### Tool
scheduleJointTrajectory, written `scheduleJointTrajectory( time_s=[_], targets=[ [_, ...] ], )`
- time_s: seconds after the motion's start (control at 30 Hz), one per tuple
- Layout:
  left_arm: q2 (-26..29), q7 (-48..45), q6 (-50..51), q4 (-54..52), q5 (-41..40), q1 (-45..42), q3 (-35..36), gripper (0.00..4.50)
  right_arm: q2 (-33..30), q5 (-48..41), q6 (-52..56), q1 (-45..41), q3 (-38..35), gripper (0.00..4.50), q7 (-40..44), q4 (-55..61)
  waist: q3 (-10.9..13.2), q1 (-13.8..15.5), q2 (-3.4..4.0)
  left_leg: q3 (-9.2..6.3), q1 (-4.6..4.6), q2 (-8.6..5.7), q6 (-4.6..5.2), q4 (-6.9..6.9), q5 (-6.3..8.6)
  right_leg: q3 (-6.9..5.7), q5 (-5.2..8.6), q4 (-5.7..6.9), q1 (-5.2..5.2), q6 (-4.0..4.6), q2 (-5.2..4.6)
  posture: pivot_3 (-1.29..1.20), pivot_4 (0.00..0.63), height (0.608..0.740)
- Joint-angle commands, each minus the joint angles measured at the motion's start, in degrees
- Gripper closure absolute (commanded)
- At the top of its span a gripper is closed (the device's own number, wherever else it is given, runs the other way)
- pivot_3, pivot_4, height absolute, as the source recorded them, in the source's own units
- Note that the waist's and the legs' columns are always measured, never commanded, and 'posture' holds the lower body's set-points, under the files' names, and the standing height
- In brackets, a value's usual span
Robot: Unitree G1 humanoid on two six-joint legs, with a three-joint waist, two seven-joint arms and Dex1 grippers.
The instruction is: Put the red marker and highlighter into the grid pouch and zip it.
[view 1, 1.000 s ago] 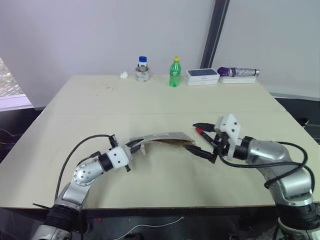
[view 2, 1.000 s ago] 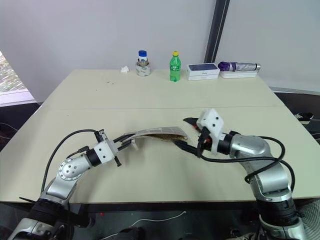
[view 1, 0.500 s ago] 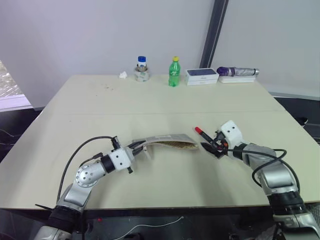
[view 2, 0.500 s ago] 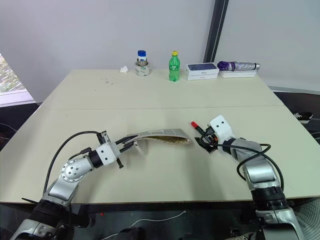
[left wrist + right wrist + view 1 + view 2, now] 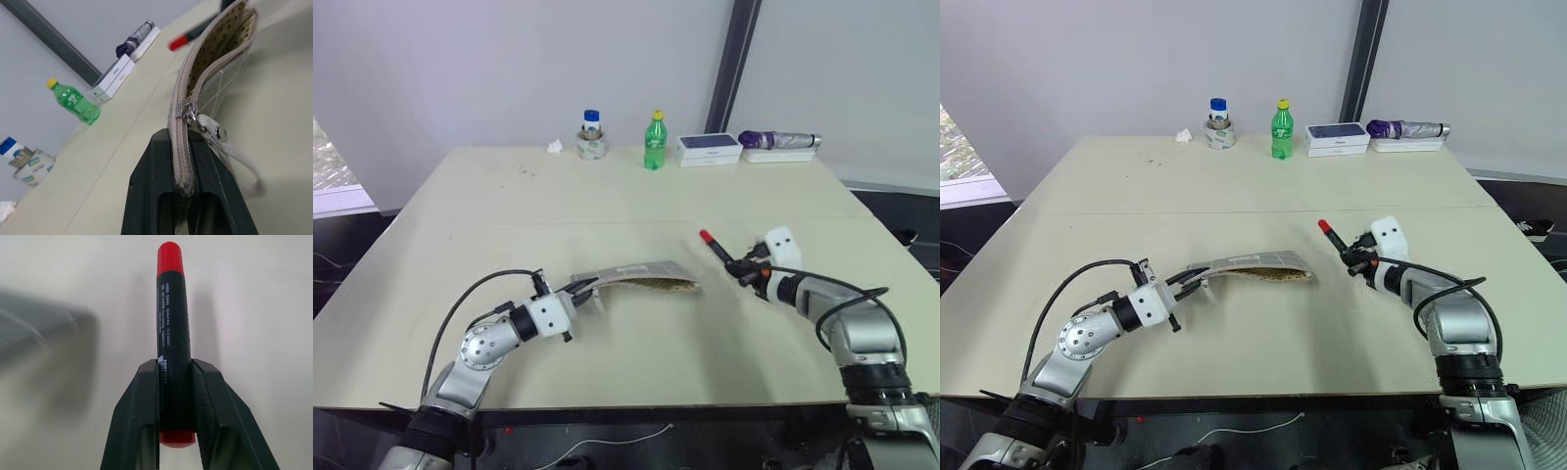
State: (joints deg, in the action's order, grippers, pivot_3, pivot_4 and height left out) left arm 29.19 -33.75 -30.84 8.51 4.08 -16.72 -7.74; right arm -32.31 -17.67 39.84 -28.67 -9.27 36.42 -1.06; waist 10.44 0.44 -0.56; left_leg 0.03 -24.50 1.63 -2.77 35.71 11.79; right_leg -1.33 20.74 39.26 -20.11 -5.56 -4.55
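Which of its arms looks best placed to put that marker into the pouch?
The right: its gripper is shut on the marker, near the pouch's open end. The left gripper is busy pinching the pouch's zipper edge.

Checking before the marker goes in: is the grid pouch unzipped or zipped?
Unzipped. The grid pouch gapes, showing its dotted yellow lining, with the zipper pull at the end pinched by the left gripper.
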Motion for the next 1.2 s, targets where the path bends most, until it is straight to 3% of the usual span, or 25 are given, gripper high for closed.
scheduleJointTrajectory(
  time_s=[0.03, 0.2, 0.4, 0.6, 0.77, 0.9, 1.2],
  targets=[
    [-0.22, 0.29, -0.96, -1.06, -0.08, -1.63, 0.29, 4.50, -0.29, -7.36, -3.26, -0.42, -1.45, 4.13, 6.76, 11.06, 0.00, 0.00, 0.01, 0.00, -0.01, 0.01, 0.00, 0.00, 0.00, 0.01, 0.00, 0.00, -0.01, 0.00, 0.00, 0.00, 0.150, 0.740],
    [-0.42, 0.24, -1.06, -0.65, 0.59, -2.54, -0.29, 4.50, -5.62, -14.35, -2.22, 7.96, 0.18, 4.13, 17.98, 20.78, 0.00, 0.40, -0.01, -0.05, -0.01, 0.04, 0.05, 0.01, 0.03, -0.07, 0.00, -0.11, 0.10, -0.01, -0.01, 0.00, 0.150, 0.740],
    [-0.39, 0.21, -1.51, -0.23, 1.86, -2.65, -0.85, 4.50, -12.80, -2.76, -14.50, 12.62, 6.91, 4.13, 21.13, 17.85, 0.01, -0.06, 0.00, -0.07, 0.02, 0.01, 0.12, 0.23, 0.07, -0.07, -0.02, -0.07, 0.20, -0.04, 0.01, 0.00, 0.150, 0.740],
    [-0.89, 0.34, -1.31, -0.43, 2.09, -2.55, -1.26, 4.50, -13.13, -1.64, -20.69, 14.31, 5.87, 4.13, 22.19, 15.40, 0.01, 0.13, -0.01, -0.07, 0.02, -0.02, 0.11, 0.22, 0.07, -0.07, -0.02, -0.09, 0.20, -0.04, 0.02, 0.00, 0.150, 0.740],
    [-0.66, 0.34, -1.57, -0.34, 2.31, -2.51, -1.46, 4.50, -12.49, -6.42, -21.81, 15.25, 3.60, 4.13, 24.61, 17.50, 0.01, 0.20, -0.01, -0.08, 0.03, -0.01, 0.11, 0.25, 0.07, -0.08, -0.02, -0.09, 0.24, -0.04, 0.02, 0.00, 0.150, 0.740],
    [-0.67, 0.41, -1.52, -0.43, 2.24, -2.58, -1.41, 4.50, -15.79, -0.56, -26.47, 17.46, 5.92, 4.13, 25.97, 14.63, 0.01, 0.32, -0.01, -0.13, 0.03, -0.01, 0.11, 0.27, 0.07, -0.12, -0.02, -0.12, 0.29, -0.04, -0.01, 0.00, 0.150, 0.740],
    [-0.65, 0.18, -1.47, -1.01, 2.48, -2.55, -1.86, 4.50, -13.92, 4.66, -29.80, 14.11, 8.03, 4.13, 22.14, 10.11, 0.01, 0.12, -0.01, -0.12, 0.09, -0.02, 0.10, 0.26, 0.07, -0.12, -0.02, -0.12, 0.33, -0.04, 0.02, 0.00, 0.150, 0.740]
  ],
)
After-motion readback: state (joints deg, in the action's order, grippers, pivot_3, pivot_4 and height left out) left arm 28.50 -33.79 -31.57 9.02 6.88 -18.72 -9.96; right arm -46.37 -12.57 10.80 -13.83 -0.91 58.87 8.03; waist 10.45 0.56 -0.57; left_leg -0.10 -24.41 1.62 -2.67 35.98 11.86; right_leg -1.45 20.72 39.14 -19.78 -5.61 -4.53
